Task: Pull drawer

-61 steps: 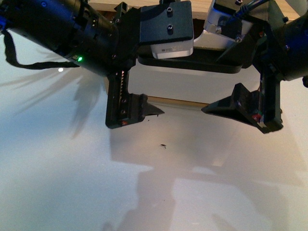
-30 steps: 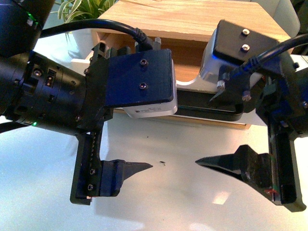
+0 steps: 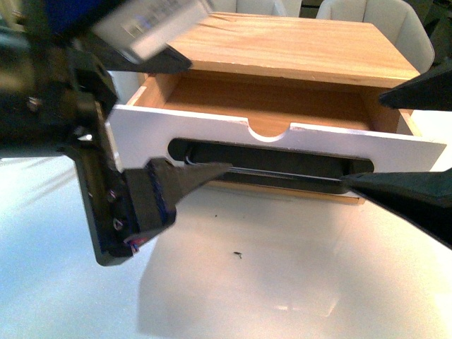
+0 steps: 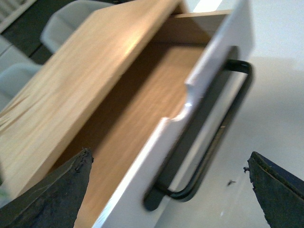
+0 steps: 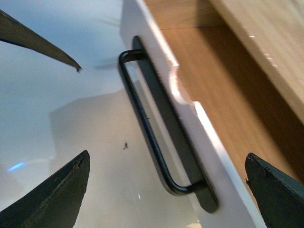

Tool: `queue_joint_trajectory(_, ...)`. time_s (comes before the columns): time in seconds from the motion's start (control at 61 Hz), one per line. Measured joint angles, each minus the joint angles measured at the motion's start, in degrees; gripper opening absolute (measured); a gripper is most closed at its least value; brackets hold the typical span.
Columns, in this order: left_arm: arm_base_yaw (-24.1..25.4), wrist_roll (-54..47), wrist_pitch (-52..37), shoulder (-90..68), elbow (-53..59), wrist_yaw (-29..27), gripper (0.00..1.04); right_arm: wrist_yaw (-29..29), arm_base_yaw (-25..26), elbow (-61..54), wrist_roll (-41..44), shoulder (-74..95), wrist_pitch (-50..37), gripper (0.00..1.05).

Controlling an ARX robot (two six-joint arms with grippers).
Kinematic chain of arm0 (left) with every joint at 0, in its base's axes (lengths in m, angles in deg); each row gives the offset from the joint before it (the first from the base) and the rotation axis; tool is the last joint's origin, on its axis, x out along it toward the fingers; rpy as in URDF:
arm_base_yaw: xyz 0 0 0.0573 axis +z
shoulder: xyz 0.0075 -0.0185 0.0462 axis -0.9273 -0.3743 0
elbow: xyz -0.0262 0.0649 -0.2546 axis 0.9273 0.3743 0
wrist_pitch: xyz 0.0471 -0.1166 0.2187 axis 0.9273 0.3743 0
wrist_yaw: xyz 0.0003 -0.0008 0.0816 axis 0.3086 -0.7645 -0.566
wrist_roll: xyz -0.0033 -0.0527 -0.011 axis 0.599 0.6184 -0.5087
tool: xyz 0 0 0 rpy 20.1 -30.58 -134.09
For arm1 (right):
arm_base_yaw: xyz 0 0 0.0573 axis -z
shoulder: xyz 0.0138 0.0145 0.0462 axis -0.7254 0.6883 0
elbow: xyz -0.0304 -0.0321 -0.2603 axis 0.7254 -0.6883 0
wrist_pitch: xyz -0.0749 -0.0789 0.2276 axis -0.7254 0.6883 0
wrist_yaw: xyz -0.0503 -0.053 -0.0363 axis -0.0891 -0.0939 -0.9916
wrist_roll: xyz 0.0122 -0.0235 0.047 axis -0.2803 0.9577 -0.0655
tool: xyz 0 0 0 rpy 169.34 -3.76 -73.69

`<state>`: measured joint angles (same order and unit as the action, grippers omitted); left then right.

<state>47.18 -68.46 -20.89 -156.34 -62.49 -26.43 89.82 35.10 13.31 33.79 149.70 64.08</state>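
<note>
The drawer [image 3: 212, 134] stands partly out of its light-wood cabinet [image 3: 296, 42], showing an empty wooden inside. Its white front has a semicircular notch and a long black bar handle [image 3: 282, 173] in an oblong recess. My left gripper [image 4: 168, 156] is open, wide across the front's left end, with one finger [image 3: 191, 176] pointing at the handle's left end. My right gripper [image 5: 166, 156] is open, straddling the front's right end and the handle [image 5: 142, 123]. Neither holds the bar; I cannot tell whether a fingertip touches it.
The cabinet stands on a glossy white table [image 3: 247, 304] with a small dark speck [image 3: 239, 254] in front of the drawer. Pale chairs [image 3: 395, 21] stand behind the cabinet.
Both grippers have swung apart toward the sides of the front view, uncovering the drawer front and handle they had hidden. The cabinet now fills more of the view.
</note>
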Motion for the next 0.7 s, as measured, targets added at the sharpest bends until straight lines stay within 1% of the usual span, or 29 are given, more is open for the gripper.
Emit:
queue_joint_trajectory(0.082, 1.6, 5.7, -5.1, 4.9, 4.5, -4.4, 0.97, -2.6, 2.6, -4.1, -6.0, -5.3, -4.9, 0.96)
queue_joint_trajectory(0.131, 2.5, 8.8, -6.5, 8.2, 7.1, -6.3, 0.97, -4.6, 4.1, -6.2, -9.0, -8.3, -7.3, 0.96)
queue_joint_trajectory(0.164, 3.3, 11.8, -6.5, 12.1, 9.6, -7.8, 0.97, -6.2, 6.0, -8.2, -12.8, -11.5, -8.5, 0.96)
queue_joint_trajectory(0.213, 5.4, 17.2, -3.9, 19.4, 13.3, -10.9, 0.97, -8.1, 9.7, -11.6, -18.7, -17.9, -8.9, 0.96)
queue_joint_trajectory(0.279, 8.8, 23.2, 0.2, 27.3, 16.6, -12.8, 0.97, -8.8, 14.3, -15.2, -25.3, -25.8, -8.0, 0.96)
queue_joint_trajectory(0.295, 10.2, 25.6, 2.7, 31.0, 17.8, -13.3, 0.97, -9.2, 16.1, -16.4, -27.2, -28.8, -7.2, 0.96)
queue_joint_trajectory(0.393, 15.4, 32.1, 10.0, 41.0, 20.9, -13.9, 0.97, -9.1, 22.2, -20.0, -32.6, -39.1, -3.9, 0.96)
queue_joint_trajectory(0.41, 16.6, 33.0, 12.1, 43.4, 21.7, -14.4, 0.97, -9.0, 23.9, -20.7, -34.5, -41.5, -3.0, 0.96)
queue_joint_trajectory(0.459, 18.5, 35.3, 15.1, 47.0, 23.2, -15.1, 0.97, -8.3, 27.0, -21.7, -37.2, -45.4, -1.3, 0.96)
queue_joint_trajectory(0.492, 19.4, 36.7, 17.3, 49.2, 23.9, -15.8, 0.97, -9.0, 29.3, -22.6, -39.2, -48.2, -0.5, 0.96)
queue_joint_trajectory(0.541, 19.8, 37.7, 18.2, 50.6, 24.3, -16.0, 0.97, -9.5, 31.2, -23.3, -41.0, -50.3, 0.1, 0.96)
queue_joint_trajectory(0.656, 19.9, 38.9, 18.2, 51.1, 24.3, -16.0, 0.97, -9.5, 32.1, -23.4, -43.3, -51.1, 0.1, 0.96)
queue_joint_trajectory(0.672, 20.0, 38.9, 17.3, 51.1, 24.6, -17.2, 0.96, -9.5, 32.1, -23.5, -43.3, -51.1, 0.1, 0.96)
queue_joint_trajectory(0.705, 20.3, 39.1, 10.6, 51.8, 27.0, -22.8, 0.86, -11.1, 31.4, -24.0, -41.5, -51.9, 0.1, 0.87)
